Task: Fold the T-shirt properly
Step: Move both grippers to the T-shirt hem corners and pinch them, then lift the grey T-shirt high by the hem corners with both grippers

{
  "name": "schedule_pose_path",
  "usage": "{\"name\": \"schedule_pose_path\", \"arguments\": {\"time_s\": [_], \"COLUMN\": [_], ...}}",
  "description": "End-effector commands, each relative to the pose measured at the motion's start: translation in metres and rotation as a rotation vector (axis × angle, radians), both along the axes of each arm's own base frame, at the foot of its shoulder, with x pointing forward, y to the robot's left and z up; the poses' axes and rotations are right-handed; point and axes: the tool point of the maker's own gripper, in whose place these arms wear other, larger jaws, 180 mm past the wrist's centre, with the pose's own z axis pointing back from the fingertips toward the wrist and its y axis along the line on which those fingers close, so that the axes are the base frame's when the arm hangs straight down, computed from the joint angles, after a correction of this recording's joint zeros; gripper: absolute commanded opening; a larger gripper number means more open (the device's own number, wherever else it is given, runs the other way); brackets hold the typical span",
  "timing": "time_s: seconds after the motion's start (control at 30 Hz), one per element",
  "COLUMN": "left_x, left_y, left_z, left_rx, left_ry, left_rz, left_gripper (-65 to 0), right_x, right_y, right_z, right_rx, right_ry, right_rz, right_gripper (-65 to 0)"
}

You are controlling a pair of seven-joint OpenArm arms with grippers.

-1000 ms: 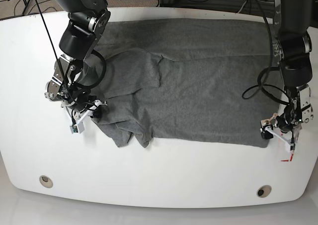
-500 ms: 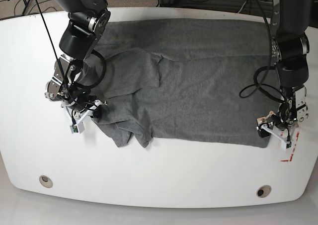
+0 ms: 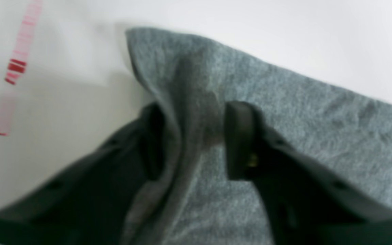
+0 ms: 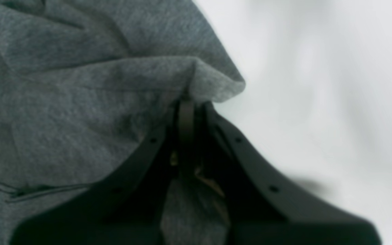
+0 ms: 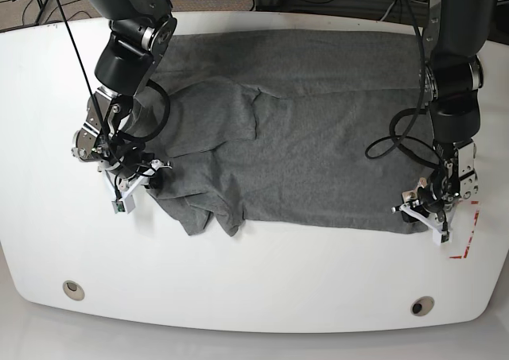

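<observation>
The T-shirt [image 5: 302,149] lies spread on the white table [image 5: 262,284], its long axis running across the table from one arm to the other. The crumpled end, with a folded-over flap and loose bunched cloth at the near edge, lies toward the right gripper [image 5: 131,169]. The flat, straight-edged end lies toward the left gripper [image 5: 425,213], close to the red tape marks [image 5: 469,237].

Check the left gripper first. In the left wrist view its fingers [image 3: 240,139] stand narrowly apart with a raised ridge of grey cloth pinched up between them, at the near corner of the flat end. The cloth fills the gap, but you cannot tell whether the grip is firm yet.

Then check the right gripper. In the right wrist view its fingers [image 4: 185,119] are pressed together on a fold of cloth at the shirt's edge, so this end is held.

Note the relation the next move depends on: each gripper sits at one end of the near long edge, and the body of the shirt extends away from both, toward the far side of the table. Judged from this layout, the likely step is to lift that near edge and carry it over the shirt along a fold line parallel to the long axis. Keep both ends level; the bunched cloth beside the right gripper may drag unevenly.
</observation>
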Motion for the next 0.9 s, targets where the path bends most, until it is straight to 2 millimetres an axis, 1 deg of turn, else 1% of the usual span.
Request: {"name": "schedule_pose_path", "arguments": {"time_s": [0.0,0.07,0.13,0.27,0.3,0.4,0.53,0.67,0.87], "left_x": [0.010,0.010,0.011,0.011,0.013,0.022,0.019,0.017,0.021], "left_y": [0.006,0.006,0.006,0.007,0.007,0.006,0.005,-0.003,-0.019], "left_z": [0.016,0.016,0.017,0.019,0.022,0.039,0.051,0.075,0.132], "left_rx": [0.008,0.009,0.010,0.010,0.013,0.027,0.065,0.091,0.094], "left_ry": [-0.028,-0.028,-0.030,-0.035,-0.044,-0.095,-0.133,-0.176,-0.301], "left_rz": [0.001,0.002,0.001,0.003,0.001,-0.009,-0.035,-0.072,-0.119], "left_gripper": [-53.5,-60.3,-64.6,-65.0,-65.0,-65.0,-65.0,-65.0,-65.0], "right_x": [0.012,0.012,0.012,0.014,0.015,0.018,0.014,0.014,0.015], "right_y": [-0.007,-0.007,-0.007,-0.009,-0.010,-0.012,-0.019,-0.027,-0.041], "right_z": [0.016,0.016,0.016,0.021,0.023,0.034,0.043,0.058,0.080], "right_rx": [-0.013,-0.013,-0.013,-0.025,-0.029,-0.049,-0.092,-0.138,-0.200], "right_ry": [-0.046,-0.046,-0.046,-0.061,-0.066,-0.092,-0.088,-0.105,-0.128], "right_rz": [-0.007,-0.007,-0.007,-0.008,-0.009,-0.011,-0.009,-0.012,-0.021], "right_gripper": [-64.7,-64.7,-64.8,-65.0,-65.0,-65.0,-65.0,-65.0,-65.0]}}
